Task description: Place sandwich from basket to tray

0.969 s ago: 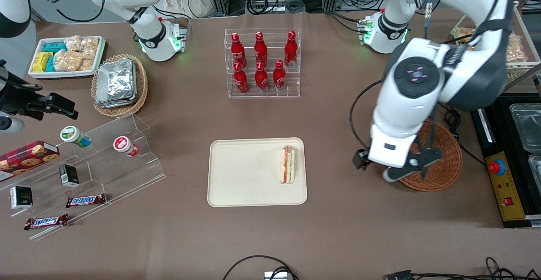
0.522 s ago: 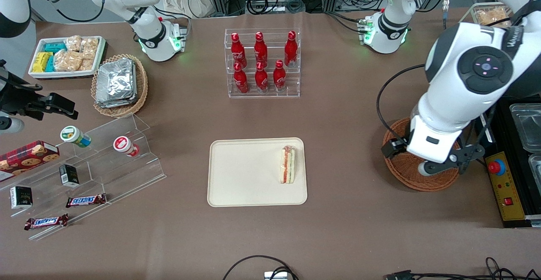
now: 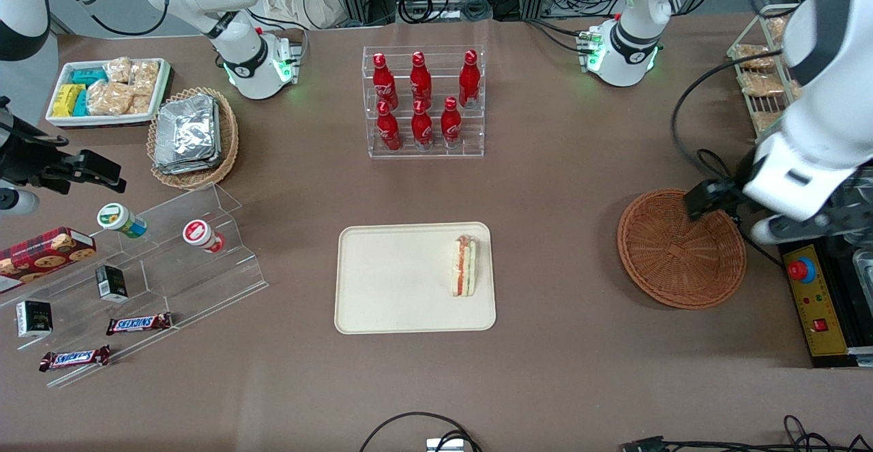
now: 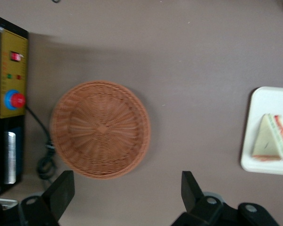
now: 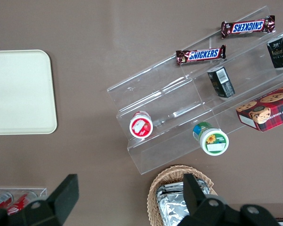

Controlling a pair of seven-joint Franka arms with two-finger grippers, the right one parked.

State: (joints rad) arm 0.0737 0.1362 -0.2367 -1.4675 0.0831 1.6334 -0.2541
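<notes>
The sandwich (image 3: pixel 464 266) lies on its side on the cream tray (image 3: pixel 392 281), near the tray's edge that faces the basket. The reddish-brown wicker basket (image 3: pixel 682 247) stands empty toward the working arm's end of the table. My left gripper (image 4: pixel 126 190) hangs high above the table beside the basket, over its edge nearest the control box. It is open with nothing between its fingers (image 4: pixel 61 188). From the wrist, the basket (image 4: pixel 101 129) shows whole, and the sandwich (image 4: pixel 271 143) rests on a corner of the tray (image 4: pixel 269 101).
A control box with a red button (image 3: pixel 801 269) sits beside the basket at the table's end. A clear rack of red bottles (image 3: pixel 423 101) stands farther from the front camera than the tray. Acrylic shelves with snacks (image 3: pixel 136 268) lie toward the parked arm's end.
The left arm has swung from over the basket toward the working arm's end of the table and risen. The basket now shows whole and empty. The sandwich has not moved.
</notes>
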